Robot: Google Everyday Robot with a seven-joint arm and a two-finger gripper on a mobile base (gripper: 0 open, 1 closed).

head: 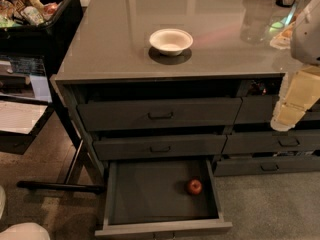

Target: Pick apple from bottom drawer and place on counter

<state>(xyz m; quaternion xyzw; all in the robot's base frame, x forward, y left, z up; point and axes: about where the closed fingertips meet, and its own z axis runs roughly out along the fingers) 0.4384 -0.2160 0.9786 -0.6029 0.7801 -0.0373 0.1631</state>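
Apple [194,186] sitting right side of the pulled-out bottom drawer [150,191], gripper [286,116] hanging far right above counter [115,39] height, grip state can't tell.

The counter [115,39], a glossy grey surface, carries a white bowl [171,40] near its front middle. The gripper [285,119] hangs off its right front corner, above the edge.

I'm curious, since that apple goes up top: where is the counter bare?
The counter is bare left of the white bowl and along the front edge. Its far right corner is crowded with clear containers. The apple sits right of centre in the bottom drawer; the end effector hangs above the right-hand drawers.
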